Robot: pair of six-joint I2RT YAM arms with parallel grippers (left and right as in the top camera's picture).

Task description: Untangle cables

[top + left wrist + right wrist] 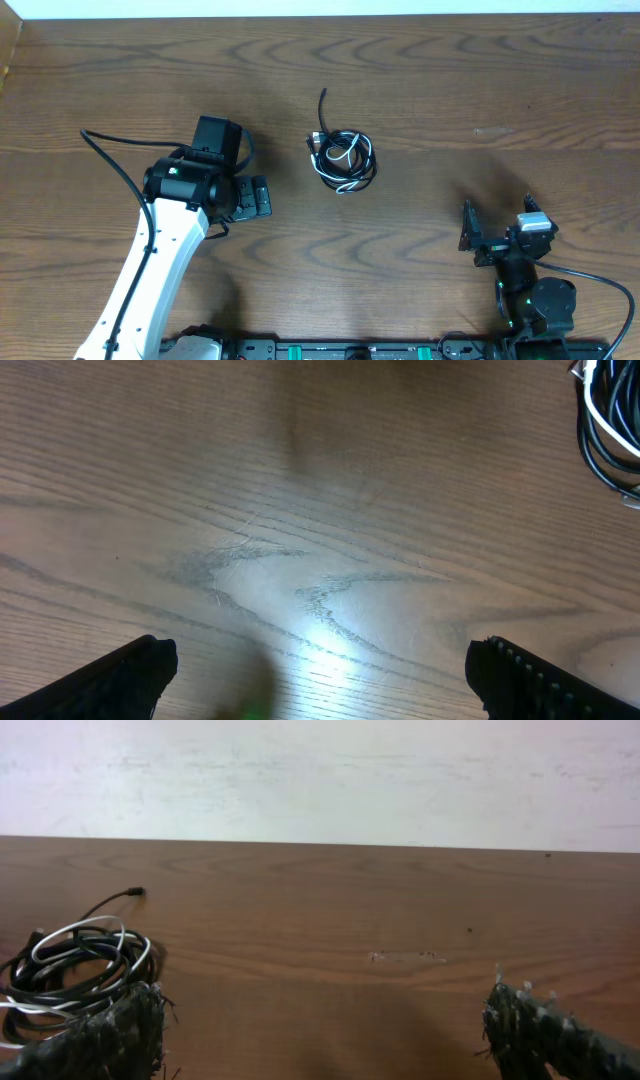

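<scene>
Brown wood-grain worktop (pixel 450 90) carries cables (pixel 342 160) bunched in coil; one black end trails off coil's far side.

Smooth, faintly glossy wood-grain table (pixel 480 90); glossy plastic-sheathed cables (pixel 342 160).

The cables (pixel 341 160) at the frame's centre are black, with one white strand; the table (pixel 450 80) is brown with wavy darker grain; the arm (pixel 165 260) at lower left is white; the wall (pixel 320 770) is off-white.
</scene>
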